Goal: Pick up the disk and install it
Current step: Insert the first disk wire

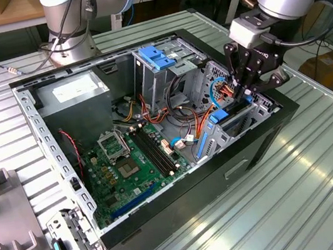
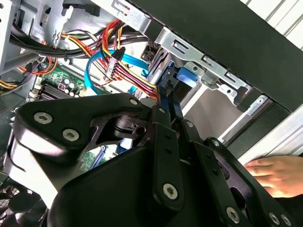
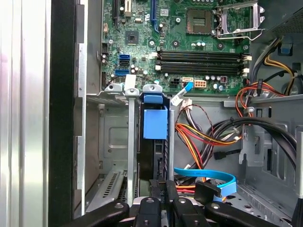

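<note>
Item: open computer case (image 1: 168, 213), lying on its side on a ribbed metal worktop (image 1: 304, 192), green motherboard (image 1: 127, 159) exposed.

Item: end effector (image 1: 245, 90), black, on a grey arm, lowered into the drive-bay corner of the case at the exterior view's right. In the first wrist view its fingers (image 3: 156, 189) stood close together on the near edge of the disk (image 3: 155, 125); whether they truly clamped it, I could not tell.

Item: the disk, standing on edge in a slot of the metal drive cage (image 3: 118, 137), blue rail end uppermost, directly ahead of the fingertips.

Item: blue data cable (image 3: 208, 177) and red, yellow and orange wiring (image 3: 208, 135), just beside the cage.

Item: a person's hand (image 2: 277, 172), resting outside the case wall in the second wrist view.

Item: grey power supply box (image 1: 79, 91), far corner.
</note>
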Robot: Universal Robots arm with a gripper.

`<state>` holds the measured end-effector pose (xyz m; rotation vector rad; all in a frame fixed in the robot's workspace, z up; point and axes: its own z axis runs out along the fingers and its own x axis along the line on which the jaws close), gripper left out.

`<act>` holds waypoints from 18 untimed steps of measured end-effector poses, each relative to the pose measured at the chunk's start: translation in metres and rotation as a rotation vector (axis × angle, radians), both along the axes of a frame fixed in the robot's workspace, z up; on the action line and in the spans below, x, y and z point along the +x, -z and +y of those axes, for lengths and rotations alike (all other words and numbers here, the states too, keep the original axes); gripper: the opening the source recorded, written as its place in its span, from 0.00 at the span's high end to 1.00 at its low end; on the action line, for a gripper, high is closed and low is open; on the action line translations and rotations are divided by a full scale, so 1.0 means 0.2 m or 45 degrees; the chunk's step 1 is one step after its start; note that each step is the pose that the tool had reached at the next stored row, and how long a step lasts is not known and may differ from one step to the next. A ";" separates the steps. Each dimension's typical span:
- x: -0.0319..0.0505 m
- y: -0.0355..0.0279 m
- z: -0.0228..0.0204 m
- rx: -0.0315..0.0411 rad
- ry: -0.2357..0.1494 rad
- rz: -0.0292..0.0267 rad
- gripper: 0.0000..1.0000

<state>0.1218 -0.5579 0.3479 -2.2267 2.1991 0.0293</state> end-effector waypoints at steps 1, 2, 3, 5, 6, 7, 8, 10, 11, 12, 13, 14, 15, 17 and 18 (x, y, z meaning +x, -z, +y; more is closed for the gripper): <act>0.000 0.000 0.000 0.0000 0.000 0.0000 0.84; 0.000 0.000 -0.001 -0.0002 0.000 0.0000 0.84; 0.000 0.000 -0.002 -0.0002 0.000 0.0000 0.84; -0.002 0.001 -0.002 -0.0002 0.000 0.0000 0.84; -0.002 0.001 -0.002 -0.0001 0.000 0.0000 0.84; -0.002 0.002 -0.002 -0.0001 0.000 0.0000 0.84; -0.002 0.004 -0.002 0.0001 0.001 0.0000 0.84; -0.002 0.008 -0.002 -0.0003 0.003 0.0000 0.84; -0.002 0.009 -0.002 -0.0005 0.004 0.0000 0.84; -0.002 0.012 -0.002 0.0000 0.005 0.0000 0.84; -0.002 0.018 -0.002 -0.0002 0.006 0.0000 0.84; -0.002 0.024 -0.002 0.0001 0.007 0.0001 0.84; -0.002 0.029 -0.002 0.0001 0.007 0.0002 0.84; -0.002 0.036 -0.004 -0.0007 0.008 0.0009 0.84; -0.002 0.036 -0.004 -0.0005 0.008 0.0010 0.84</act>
